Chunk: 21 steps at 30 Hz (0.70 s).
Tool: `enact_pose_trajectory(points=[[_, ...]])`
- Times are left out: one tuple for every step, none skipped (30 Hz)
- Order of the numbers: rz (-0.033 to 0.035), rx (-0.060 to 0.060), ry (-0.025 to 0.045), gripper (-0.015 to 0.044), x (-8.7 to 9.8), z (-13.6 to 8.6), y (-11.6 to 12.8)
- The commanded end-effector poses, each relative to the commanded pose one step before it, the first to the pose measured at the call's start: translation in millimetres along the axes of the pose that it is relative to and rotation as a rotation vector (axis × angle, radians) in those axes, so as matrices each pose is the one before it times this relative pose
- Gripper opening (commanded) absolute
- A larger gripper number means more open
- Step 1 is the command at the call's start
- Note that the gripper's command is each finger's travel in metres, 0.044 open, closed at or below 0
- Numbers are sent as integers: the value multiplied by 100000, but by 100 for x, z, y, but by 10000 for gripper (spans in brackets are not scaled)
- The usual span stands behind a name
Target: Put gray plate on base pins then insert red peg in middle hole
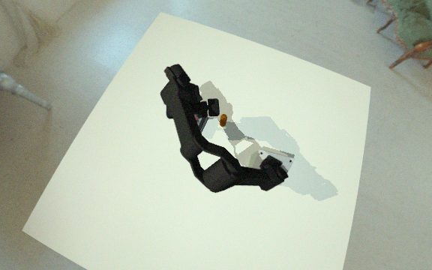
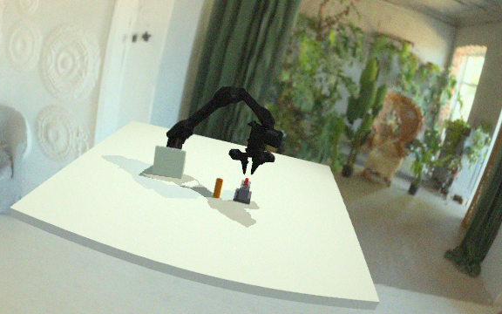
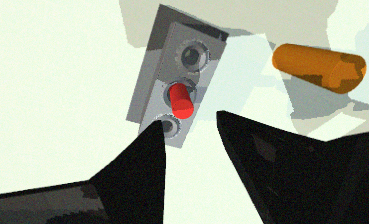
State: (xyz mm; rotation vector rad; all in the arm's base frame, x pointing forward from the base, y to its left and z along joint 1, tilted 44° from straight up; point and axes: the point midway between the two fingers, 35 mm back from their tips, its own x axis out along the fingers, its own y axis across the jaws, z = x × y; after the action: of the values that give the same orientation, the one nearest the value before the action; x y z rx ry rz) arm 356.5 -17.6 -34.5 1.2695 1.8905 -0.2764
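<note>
White tabletop (image 1: 126, 210) (image 2: 181, 235) (image 3: 45, 65), four-cornered; on it, gray base (image 2: 241, 201) (image 3: 141, 95); upright orange cylinder (image 1: 223, 120) (image 2: 218, 187) (image 3: 317, 67), just left of base; arm's pale mount (image 2: 169, 162), far left.

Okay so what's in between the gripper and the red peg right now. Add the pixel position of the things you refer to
Only a small open gap: nothing stands between the gripper (image 2: 248, 174) (image 3: 191, 116) and the red peg (image 2: 247, 181) (image 3: 181, 101), per the exterior view.

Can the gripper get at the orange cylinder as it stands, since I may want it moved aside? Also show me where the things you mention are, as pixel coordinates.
Probably yes: the gripper (image 1: 213, 119) (image 2: 248, 174) (image 3: 189, 123) is open and the orange cylinder (image 1: 223, 120) (image 2: 218, 187) (image 3: 319, 68) stands apart from the base (image 2: 242, 195) (image 3: 144, 85).
</note>
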Motion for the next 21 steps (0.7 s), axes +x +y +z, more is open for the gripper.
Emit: enact_pose_trajectory(points=[[-209,-411,-277,150,-327,2,9],[-1,1,-1,150,-59,-9,-1],[-1,1,-1,150,-59,-10,0],[-1,1,-1,150,-58,-10,0],[-1,1,-1,150,-58,-9,-1],[-1,1,-1,150,-58,-9,-2],[-1,1,-1,150,-58,-9,-2],[-1,1,-1,150,-58,-9,-2],[-1,1,-1,150,-58,-9,-2],[-1,1,-1,150,-58,-9,-2],[-1,1,-1,150,-58,-9,-2],[-1,1,-1,150,-58,-9,-2],[-1,1,-1,150,-58,-9,-2],[-1,1,-1,150,-58,-9,-2],[-1,1,-1,150,-58,-9,-2],[-1,1,-1,150,-58,-9,-2],[-1,1,-1,150,-58,-9,-2],[-1,1,-1,150,-58,-9,-2],[-1,1,-1,150,-58,-9,-2],[-1,1,-1,150,-58,-9,-2],[-1,1,-1,150,-58,-9,-2]])
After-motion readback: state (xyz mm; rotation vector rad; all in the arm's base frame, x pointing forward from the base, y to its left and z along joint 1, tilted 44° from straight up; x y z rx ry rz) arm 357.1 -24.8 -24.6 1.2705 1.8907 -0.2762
